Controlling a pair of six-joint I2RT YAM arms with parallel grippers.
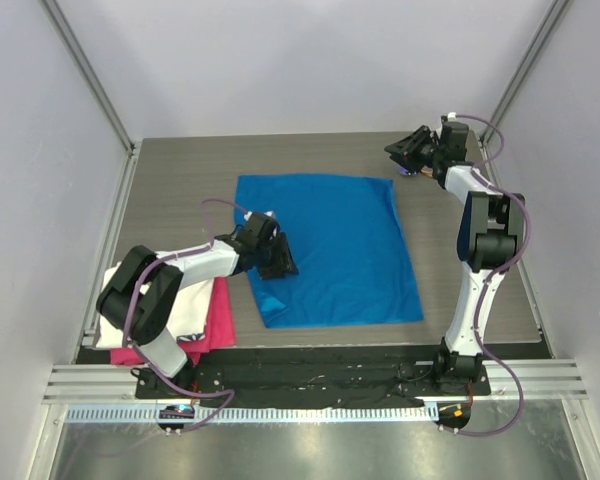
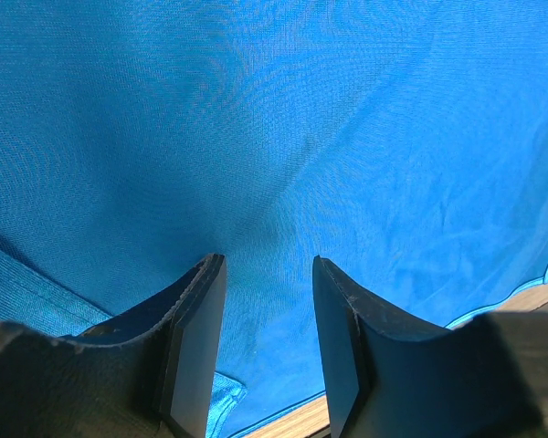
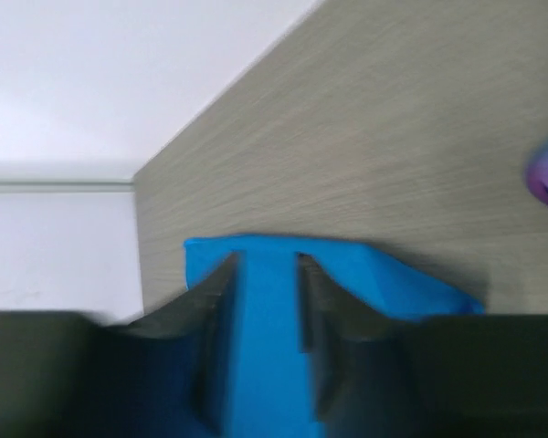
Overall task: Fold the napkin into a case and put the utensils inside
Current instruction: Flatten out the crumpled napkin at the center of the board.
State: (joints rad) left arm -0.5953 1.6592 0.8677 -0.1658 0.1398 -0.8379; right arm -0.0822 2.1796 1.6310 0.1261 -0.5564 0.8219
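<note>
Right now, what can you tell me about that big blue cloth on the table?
The napkin is a thin, bright blue, slightly shiny woven cloth, spread nearly flat on the grey wood-grain table, roughly rectangular. A stitched hem runs along the border. Its far right corner lies free on the table, with the right gripper in the air just beyond it; the left gripper, open, is at its left edge.

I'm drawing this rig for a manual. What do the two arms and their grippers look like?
Both the left arm and right arm have white links between chunky black joints. A thin purple cable loops loosely along each. The left gripper and right gripper each have two flat, matte black fingers tapering to blunt tips. No markings show.
</note>
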